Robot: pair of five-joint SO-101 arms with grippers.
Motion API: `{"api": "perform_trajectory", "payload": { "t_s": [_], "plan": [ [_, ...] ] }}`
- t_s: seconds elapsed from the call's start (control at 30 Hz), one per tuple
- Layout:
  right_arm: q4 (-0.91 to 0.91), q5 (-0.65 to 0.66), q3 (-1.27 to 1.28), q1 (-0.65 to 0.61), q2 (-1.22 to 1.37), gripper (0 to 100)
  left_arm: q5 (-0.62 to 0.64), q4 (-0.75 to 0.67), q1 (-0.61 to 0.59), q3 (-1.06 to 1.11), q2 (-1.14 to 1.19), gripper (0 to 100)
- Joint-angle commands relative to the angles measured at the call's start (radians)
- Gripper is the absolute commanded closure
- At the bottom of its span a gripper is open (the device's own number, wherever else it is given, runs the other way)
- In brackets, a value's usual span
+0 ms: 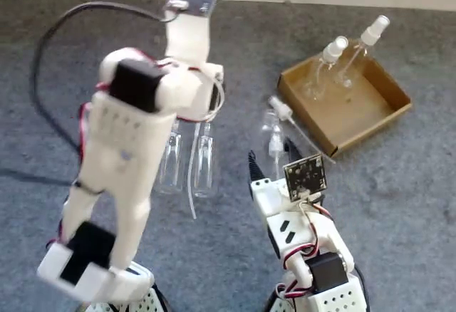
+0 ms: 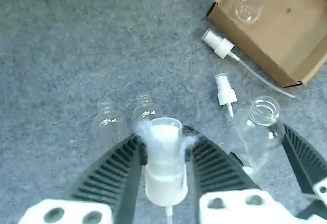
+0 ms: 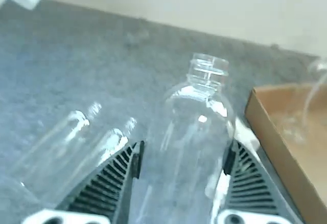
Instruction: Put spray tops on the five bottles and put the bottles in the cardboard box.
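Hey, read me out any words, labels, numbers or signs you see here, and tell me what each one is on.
There is none to read.
The cardboard box is plain, the clear bottles carry no labels, and the spray top in the left gripper is bare white.
The circuit boards on the wrists show only marks too small to read.
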Motion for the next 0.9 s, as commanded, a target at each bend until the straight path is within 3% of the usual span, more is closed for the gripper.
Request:
{"api": "perform_trajectory", "payload": {
  "t_s": [0.0,0.33,0.5,0.87],
  "plan": [
    [-0.088,-0.011,0.016,-0.056,-0.012,83.5,-0.017,-0.031,-0.007,0.035,-0.174,100],
    [-0.298,-0.005,0.188,-0.061,-0.012,83.5,-0.017,-0.247,-0.005,0.226,-0.418,100],
    [-0.337,-0.005,0.216,-0.059,-0.012,83.5,-0.017,-0.422,-0.005,0.414,-0.561,100],
    [-0.331,0.011,0.216,-0.058,-0.002,83.5,-0.015,-1.138,0.042,1.056,-0.915,100]
  ]
}}
